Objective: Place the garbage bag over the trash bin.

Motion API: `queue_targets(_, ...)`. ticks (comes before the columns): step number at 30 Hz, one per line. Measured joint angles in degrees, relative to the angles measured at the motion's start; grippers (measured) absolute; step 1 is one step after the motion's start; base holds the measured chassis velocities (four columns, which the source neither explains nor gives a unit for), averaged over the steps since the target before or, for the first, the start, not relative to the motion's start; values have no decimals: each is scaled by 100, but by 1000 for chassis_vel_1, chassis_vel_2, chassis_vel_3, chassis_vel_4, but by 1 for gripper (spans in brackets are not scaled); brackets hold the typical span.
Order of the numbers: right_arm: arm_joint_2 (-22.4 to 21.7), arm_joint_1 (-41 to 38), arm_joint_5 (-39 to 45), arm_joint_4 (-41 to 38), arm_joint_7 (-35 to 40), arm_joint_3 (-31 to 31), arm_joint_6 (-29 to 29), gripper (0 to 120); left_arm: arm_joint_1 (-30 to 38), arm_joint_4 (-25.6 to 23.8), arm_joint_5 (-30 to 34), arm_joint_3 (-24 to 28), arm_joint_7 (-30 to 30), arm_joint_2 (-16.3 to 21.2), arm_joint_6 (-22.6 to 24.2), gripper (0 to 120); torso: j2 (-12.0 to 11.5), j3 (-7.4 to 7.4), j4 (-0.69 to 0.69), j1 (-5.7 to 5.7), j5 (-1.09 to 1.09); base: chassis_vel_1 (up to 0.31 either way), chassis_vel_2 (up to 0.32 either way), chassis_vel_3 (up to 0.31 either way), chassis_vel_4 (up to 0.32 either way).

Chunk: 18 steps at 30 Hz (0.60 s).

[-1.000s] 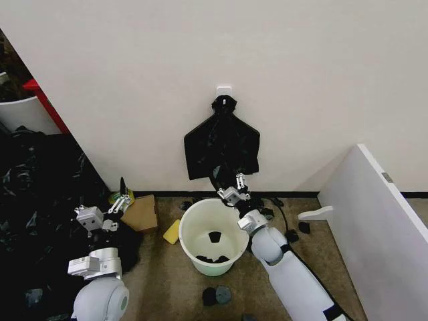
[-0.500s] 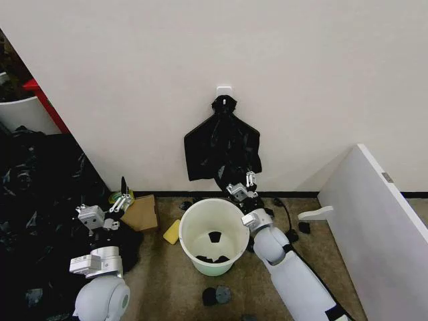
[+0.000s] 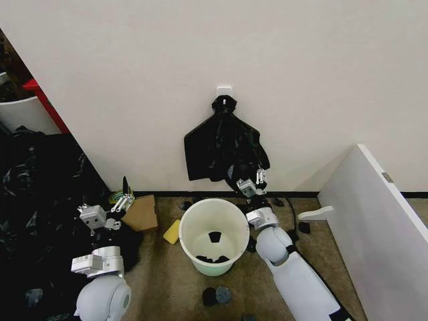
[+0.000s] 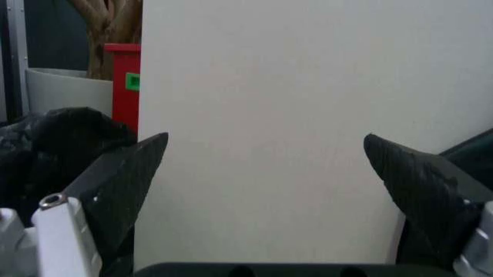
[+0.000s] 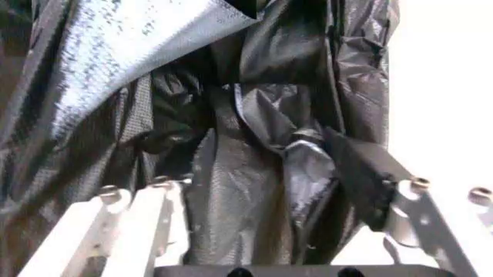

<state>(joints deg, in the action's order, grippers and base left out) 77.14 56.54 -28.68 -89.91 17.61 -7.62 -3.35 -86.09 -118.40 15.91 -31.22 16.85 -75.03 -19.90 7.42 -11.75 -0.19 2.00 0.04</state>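
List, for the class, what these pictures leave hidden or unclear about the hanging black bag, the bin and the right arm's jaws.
- Garbage bag: in the right wrist view its folds overlap, so its mouth cannot be found.
- Right gripper: jaws stand apart around a fold; whether they touch plastic is unclear.
- Trash bin: dark pieces lie inside; too small to identify in the head view.
- Heap of black plastic: cut off by the head view's left edge.
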Motion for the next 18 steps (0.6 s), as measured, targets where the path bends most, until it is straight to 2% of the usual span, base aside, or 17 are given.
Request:
queue_targets(3, 40, 8, -8, -4, 42, -15, -1, 35, -24, -8, -20, -1, 0, 0, -12, 100, 0, 0, 0, 0, 0, 0, 0, 0, 0)
queue_targets(6, 52, 24, -23, -3, 77, -15, -1, 25, -34, -11, -23, -7, 2, 5, -21, 100, 0, 0, 0, 0, 0, 0, 0, 0, 0)
queue_targets(7, 52, 24, -23, -3, 77, -15, -1, 25, -34, -11, -23, -7, 2, 5, -21, 100, 0, 0, 0, 0, 0, 0, 0, 0, 0)
queue_targets(8, 54, 33, -32, -3, 98, -12, 11, 19, -33, -15, -20, -21, 5, 15, -22, 100, 0, 0, 0, 0, -1, 0, 0, 0, 0)
queue_targets(13, 45, 37, -41, -12, 227, 6, 118, 1, -19, -29, 8, -49, 10, 45, -23, 100, 0, 0, 0, 0, 0, 0, 0, 0, 0)
queue_targets(18, 21, 51, -12, -83, 288, 22, 136, 0, -22, -38, 11, -49, 12, 52, -23, 100, 0, 0, 0, 0, 0, 0, 0, 0, 0)
